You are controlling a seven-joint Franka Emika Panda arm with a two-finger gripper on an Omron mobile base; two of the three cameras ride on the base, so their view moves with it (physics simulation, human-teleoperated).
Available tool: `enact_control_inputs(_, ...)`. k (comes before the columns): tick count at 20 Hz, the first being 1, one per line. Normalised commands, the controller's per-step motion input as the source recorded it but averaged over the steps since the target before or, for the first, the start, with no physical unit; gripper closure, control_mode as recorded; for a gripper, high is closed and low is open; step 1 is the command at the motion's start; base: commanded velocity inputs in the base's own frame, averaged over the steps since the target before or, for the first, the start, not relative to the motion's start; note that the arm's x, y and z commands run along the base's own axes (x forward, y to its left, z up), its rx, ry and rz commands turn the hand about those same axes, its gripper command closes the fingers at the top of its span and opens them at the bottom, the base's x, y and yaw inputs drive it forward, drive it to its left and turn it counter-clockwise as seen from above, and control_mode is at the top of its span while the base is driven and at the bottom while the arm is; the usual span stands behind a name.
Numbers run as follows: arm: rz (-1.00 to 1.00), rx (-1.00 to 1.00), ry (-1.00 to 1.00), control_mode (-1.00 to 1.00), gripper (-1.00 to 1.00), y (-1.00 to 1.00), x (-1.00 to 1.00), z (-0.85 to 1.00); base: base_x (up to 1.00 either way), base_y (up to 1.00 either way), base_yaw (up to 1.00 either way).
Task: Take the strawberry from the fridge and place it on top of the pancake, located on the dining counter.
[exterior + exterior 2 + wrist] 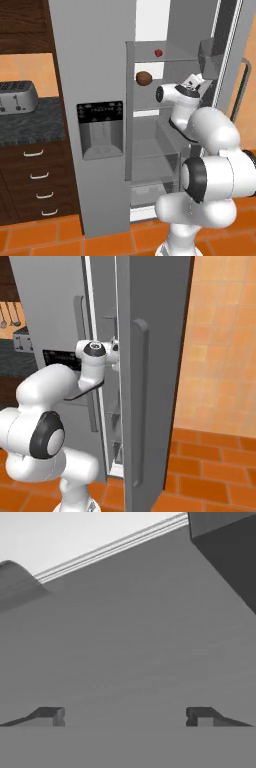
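The fridge (95,60) stands with its right door (155,356) swung open. On its top shelf sits the tiny red strawberry (158,52). A larger brown oval object (144,78) lies one shelf lower, to the left. My white hand (192,82) reaches into the fridge at the right, below and right of the strawberry and apart from it. In the hand view my gripper (125,718) is open, fingertips (50,717) wide apart with nothing between them, close to a plain grey inner surface. The pancake and the dining counter are out of view.
A black dispenser panel (100,130) is set in the shut left door. A toaster (17,96) stands on the dark speckled counter (30,125) above wooden drawers (40,175). The open door's handle (140,401) is near my arm. A grey door bin (210,60) hangs above my hand.
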Motion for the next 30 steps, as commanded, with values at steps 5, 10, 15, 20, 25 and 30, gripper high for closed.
enact_control_inputs(5, -0.32, 0.01, 0.0, -1.0, -1.0, -0.99, -0.2, 0.0, 0.0, 0.0, 0.0)
enact_control_inputs(10, -0.26, 0.0, 0.0, -1.0, -1.0, -0.94, -0.01, 0.08, 0.0, 0.0, 0.0)
enact_control_inputs(15, -0.11, 0.0, -0.02, -1.0, -1.0, -0.33, -0.14, 0.16, 0.0, 0.0, 0.0)
enact_control_inputs(20, 0.01, 0.0, 0.0, -1.0, -1.0, 0.51, -0.08, 0.0, 0.0, 0.0, 0.0)
enact_control_inputs(25, 0.04, 0.01, -0.04, -1.0, -1.0, 0.61, -0.28, 0.0, 0.0, 0.0, 0.0)
enact_control_inputs(30, 0.14, 0.15, -0.1, -1.0, -1.0, 0.43, -0.5, -0.08, 0.0, 0.0, 0.0)
